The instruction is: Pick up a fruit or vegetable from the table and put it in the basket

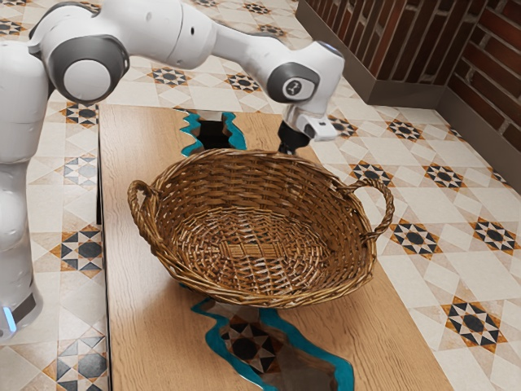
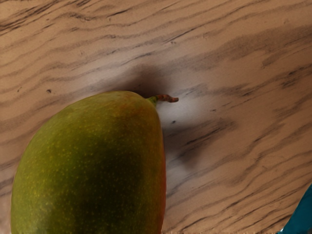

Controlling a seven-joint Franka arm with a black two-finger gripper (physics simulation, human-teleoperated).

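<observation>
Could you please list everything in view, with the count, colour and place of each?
Mango: one, green with a reddish side and brown stem, on the table under the gripper
Basket: one, brown wicker, on the table
Table: one, light brown wood, under the basket
Inlays: two seen, teal-edged, in the tabletop
Floor tiles: many, cream with black and orange stars, around the table
Brick wall: reddish brown, beyond the table
Arm: one, white and grey, above the table
Gripper: one, black, behind the basket's rim
</observation>
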